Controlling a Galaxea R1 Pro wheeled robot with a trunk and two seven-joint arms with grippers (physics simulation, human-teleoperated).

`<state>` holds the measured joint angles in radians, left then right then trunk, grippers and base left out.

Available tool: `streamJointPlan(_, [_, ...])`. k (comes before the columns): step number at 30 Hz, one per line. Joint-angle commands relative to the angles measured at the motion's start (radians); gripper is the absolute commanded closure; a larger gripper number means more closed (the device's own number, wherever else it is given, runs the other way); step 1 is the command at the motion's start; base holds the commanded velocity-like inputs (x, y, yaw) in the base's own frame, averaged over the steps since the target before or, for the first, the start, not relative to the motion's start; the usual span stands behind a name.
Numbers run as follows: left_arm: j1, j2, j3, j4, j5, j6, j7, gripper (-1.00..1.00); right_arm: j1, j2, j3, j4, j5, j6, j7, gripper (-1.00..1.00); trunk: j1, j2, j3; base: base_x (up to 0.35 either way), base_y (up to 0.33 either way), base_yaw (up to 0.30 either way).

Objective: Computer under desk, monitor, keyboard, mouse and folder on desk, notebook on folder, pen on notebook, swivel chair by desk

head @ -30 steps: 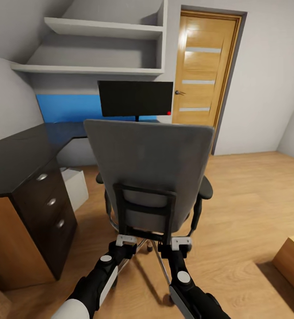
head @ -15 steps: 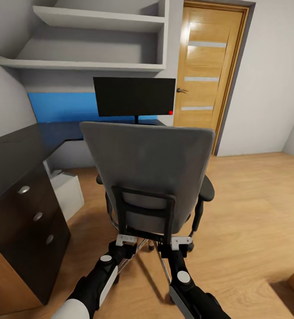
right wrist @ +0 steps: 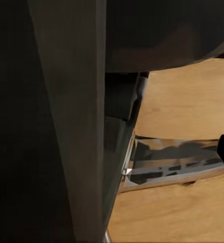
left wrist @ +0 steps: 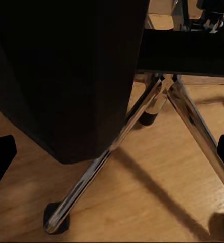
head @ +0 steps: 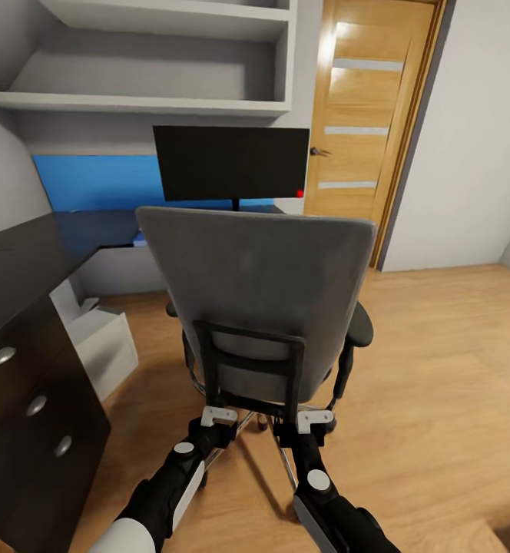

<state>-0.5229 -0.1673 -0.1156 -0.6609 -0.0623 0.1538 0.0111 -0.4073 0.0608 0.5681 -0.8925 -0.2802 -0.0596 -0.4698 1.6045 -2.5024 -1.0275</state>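
The swivel chair (head: 259, 284) stands with its grey back toward me, black back frame (head: 247, 369) low down. My left gripper (head: 219, 418) and right gripper (head: 315, 421) press against the foot of that frame, both open. In the left wrist view a black frame post (left wrist: 66, 76) and chrome legs (left wrist: 142, 111) lie between the spread fingertips (left wrist: 0, 157). The monitor (head: 232, 163) stands on the black desk (head: 24, 253) beyond the chair. The light-grey computer (head: 105, 349) sits on the floor by the desk. The chair back hides its seat; keyboard, mouse, notebook and pen are hidden, but the folder's blue edge shows on the desk just left of the chair back.
Black drawers with round knobs (head: 36, 405) stand close on my left. Grey wall shelves (head: 147, 104) hang above the desk, with a blue panel (head: 94, 183) behind it. A wooden door (head: 366, 130) is at the back right, with open wood floor (head: 439, 369) to the right.
The whole view has advanced toward the desk. The chair has kept its place against my grippers, while the monitor, drawers and computer have come nearer.
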Motion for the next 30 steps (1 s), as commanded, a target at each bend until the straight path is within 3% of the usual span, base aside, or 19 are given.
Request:
streamJointPlan(1, [0.000,0.000,-0.001,-0.002,-0.007,0.006,0.001,-1.00,-0.001,-0.001,0.004,0.001,-0.020,-0.006,-0.009,-1.00,0.000,0.000,-0.002,0.299,0.000,0.048])
streamJointPlan(12, [0.000,0.000,-0.001,-0.002,-0.007,0.006,0.001,-1.00,-0.001,-0.001,0.004,0.001,-0.020,-0.006,-0.009,-1.00,0.000,0.000,-0.017,0.314,0.000,0.072])
streamJointPlan(16, [0.000,0.000,-0.001,-0.002,-0.007,0.006,0.001,-1.00,-0.001,-0.001,0.004,0.001,-0.020,-0.006,-0.009,-1.00,0.000,0.000,-0.019,0.050,0.000,0.019])
streamJointPlan(30, [0.000,0.000,0.003,-0.002,-0.007,0.006,0.001,-1.00,-0.001,-0.001,0.004,0.003,-0.020,-0.006,-0.009,-1.00,0.000,0.000,-0.019,-0.278,0.000,0.001])
